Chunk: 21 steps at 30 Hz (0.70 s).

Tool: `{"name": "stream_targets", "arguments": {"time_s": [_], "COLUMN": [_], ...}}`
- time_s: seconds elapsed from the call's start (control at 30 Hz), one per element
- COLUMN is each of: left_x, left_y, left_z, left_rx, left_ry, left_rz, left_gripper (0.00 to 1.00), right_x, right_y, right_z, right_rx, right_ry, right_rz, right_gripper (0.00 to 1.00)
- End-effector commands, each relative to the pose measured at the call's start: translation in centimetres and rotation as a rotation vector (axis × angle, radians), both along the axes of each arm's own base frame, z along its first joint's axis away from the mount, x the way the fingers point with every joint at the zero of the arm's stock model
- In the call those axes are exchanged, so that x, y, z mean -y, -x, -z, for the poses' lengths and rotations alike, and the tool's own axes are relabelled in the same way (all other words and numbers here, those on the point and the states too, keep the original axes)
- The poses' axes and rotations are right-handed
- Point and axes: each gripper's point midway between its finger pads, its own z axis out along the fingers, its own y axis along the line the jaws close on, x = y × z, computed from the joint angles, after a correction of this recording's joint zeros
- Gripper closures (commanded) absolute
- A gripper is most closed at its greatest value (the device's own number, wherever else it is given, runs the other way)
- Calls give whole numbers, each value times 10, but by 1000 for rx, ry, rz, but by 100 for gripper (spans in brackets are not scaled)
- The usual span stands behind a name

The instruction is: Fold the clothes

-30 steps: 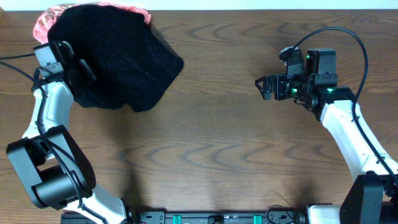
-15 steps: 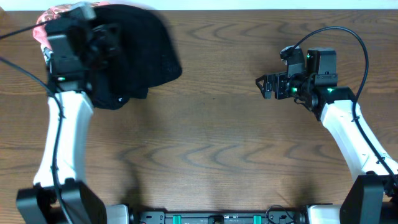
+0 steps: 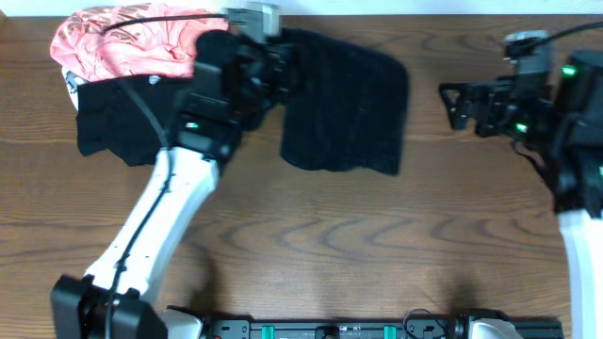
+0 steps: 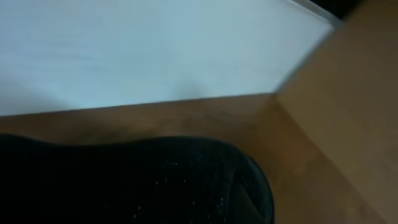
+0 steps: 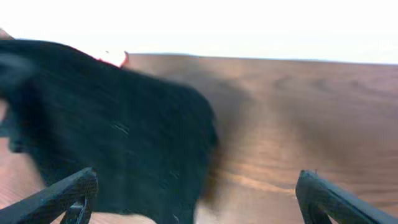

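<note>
A black garment [image 3: 349, 104] hangs in the air over the back middle of the wooden table [image 3: 311, 245]. My left gripper [image 3: 285, 58] is at its upper left edge, its fingers buried in the cloth and shut on it. In the left wrist view the black cloth [image 4: 124, 183] fills only the lower part, and the fingers are hidden. My right gripper [image 3: 452, 104] is open and empty, to the right of the garment and clear of it. In the right wrist view the garment [image 5: 112, 137] lies ahead of the wide-open fingers [image 5: 199, 202].
A pink patterned garment [image 3: 122, 42] lies at the back left corner; a bit of it shows in the right wrist view [image 5: 115, 58]. More black cloth [image 3: 113, 127] lies below it, behind my left arm. I cannot tell whether it is the same garment.
My left arm has swung right from the back left corner, pulling the black garment off the pink one toward the middle. My right gripper has drawn back to the right.
</note>
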Motion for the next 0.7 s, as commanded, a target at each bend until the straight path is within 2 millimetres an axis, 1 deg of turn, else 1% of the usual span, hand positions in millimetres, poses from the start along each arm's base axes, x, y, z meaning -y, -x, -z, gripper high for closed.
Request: {"name": "stream_targets", "arguments": {"time_s": [0.0, 0.07, 0.13, 0.23, 0.5, 0.53, 0.57, 0.67], "left_x": [36, 46, 49, 49, 54, 56, 58, 62], "left_y": [10, 9, 8, 8, 11, 12, 13, 15], "left_z": [-18, -10, -6, -7, -11, -12, -14, -16], "left_rx": [76, 70, 65, 70, 79, 85, 91, 100], "left_ry": [25, 9, 0, 2, 12, 15, 18, 23], "left_rz": [58, 38, 21, 21, 33, 36, 41, 50], "left_gripper": [94, 94, 94, 94, 94, 90, 70, 22], "right_x": [9, 11, 11, 13, 13, 13, 13, 13], "right_y": [8, 13, 17, 21, 21, 21, 21, 21], "right_z": [-15, -15, -10, -3, -3, -3, -3, -3], "right_rx": [12, 2, -19, -51, -51, -51, -51, -50], "right_ry": [0, 1, 16, 32, 30, 30, 30, 30], "right_rz": [30, 38, 34, 38, 38, 38, 38, 38], "right_gripper": [1, 1, 1, 1, 1, 1, 1, 1]}}
